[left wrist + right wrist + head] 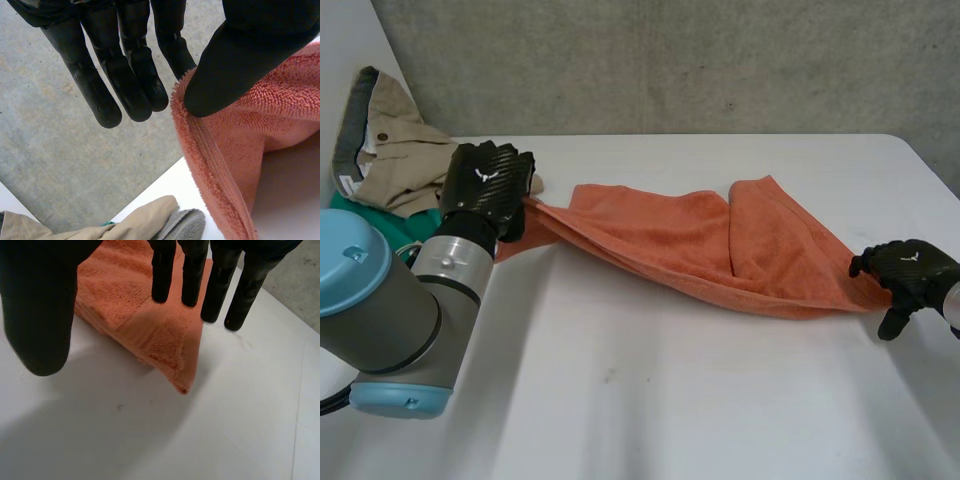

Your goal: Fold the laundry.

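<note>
An orange towel [720, 245] lies stretched across the white table [670, 400], bunched lengthwise with a fold near its right end. My left hand [485, 185] holds the towel's left end well above the table. In the left wrist view the thumb of that hand [130, 75] pinches the towel's hemmed edge [200, 150], while the fingers stay straight. My right hand [910, 270] is at the towel's right end. In the right wrist view its fingers [162, 275] are straight and spread above the towel's corner [165, 345], which lies flat on the table.
A beige garment [395, 150] with a grey lining is heaped at the table's back left over a green cloth [380, 220], close behind my left hand. The table's right edge runs just beyond my right hand. A concrete wall stands behind.
</note>
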Available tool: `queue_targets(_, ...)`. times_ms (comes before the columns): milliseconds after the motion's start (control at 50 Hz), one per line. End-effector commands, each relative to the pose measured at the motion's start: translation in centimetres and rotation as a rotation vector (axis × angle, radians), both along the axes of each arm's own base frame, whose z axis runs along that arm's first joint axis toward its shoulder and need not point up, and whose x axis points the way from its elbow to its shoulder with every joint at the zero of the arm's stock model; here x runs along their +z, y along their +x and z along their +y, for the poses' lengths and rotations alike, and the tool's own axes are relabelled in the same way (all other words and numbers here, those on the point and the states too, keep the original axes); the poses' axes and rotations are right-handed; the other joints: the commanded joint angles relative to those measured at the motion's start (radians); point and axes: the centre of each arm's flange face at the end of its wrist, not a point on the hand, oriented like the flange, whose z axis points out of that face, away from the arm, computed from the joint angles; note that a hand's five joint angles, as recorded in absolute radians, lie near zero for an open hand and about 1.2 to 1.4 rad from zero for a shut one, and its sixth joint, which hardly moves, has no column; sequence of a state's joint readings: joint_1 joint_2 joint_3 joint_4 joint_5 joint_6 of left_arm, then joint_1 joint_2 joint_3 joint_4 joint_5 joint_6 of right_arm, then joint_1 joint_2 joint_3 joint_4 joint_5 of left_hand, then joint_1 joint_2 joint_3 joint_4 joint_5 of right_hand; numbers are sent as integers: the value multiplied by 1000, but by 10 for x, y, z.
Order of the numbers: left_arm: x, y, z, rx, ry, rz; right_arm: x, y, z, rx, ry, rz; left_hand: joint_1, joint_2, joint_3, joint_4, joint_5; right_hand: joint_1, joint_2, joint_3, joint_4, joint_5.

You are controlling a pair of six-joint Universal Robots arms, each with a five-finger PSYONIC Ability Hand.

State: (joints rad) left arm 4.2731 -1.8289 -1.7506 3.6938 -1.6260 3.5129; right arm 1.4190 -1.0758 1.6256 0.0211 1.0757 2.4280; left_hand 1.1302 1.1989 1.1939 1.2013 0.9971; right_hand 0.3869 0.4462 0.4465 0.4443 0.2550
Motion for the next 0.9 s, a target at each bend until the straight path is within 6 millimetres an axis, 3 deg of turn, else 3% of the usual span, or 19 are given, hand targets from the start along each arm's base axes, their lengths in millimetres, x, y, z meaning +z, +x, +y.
queue_targets(20,-1,1,0,2,3,-2,-13,0,-19,6,-47,3,266,197,202,195,225,396,337,336,339,353)
queue_targets(120,-4,2,2,2,32,-17,-20,10,-21,36,-39,4,266,197,202,195,225,590,531,531,533,548)
queue_targets(220,-7,4,4,7,60,-30,-16,10,-22,42,-53,6,266,197,202,195,225,1008,949,949,951,966)
queue_targets(340,-11,10,6,18,106,-54,-2,10,-16,39,-50,21,266,197,202,195,225,1009,950,950,952,967)
queue_targets(480,-8,19,22,22,198,-112,49,5,16,86,3,157,266,197,202,195,225,1009,950,950,952,967)
queue_targets(600,-9,31,47,11,319,-297,96,-37,52,5,89,395,266,197,202,195,225,1009,950,950,952,967)
queue_targets(720,-21,45,81,-44,428,-564,100,-41,74,25,154,508,266,197,202,195,225,1009,950,950,952,967)
queue_targets(820,-22,42,79,-43,385,-551,85,-31,87,58,176,483,266,197,202,195,225,1009,950,950,952,967)
queue_targets(900,-32,36,66,-35,349,-539,68,-25,77,74,143,493,266,197,202,195,225,1009,950,950,952,967)
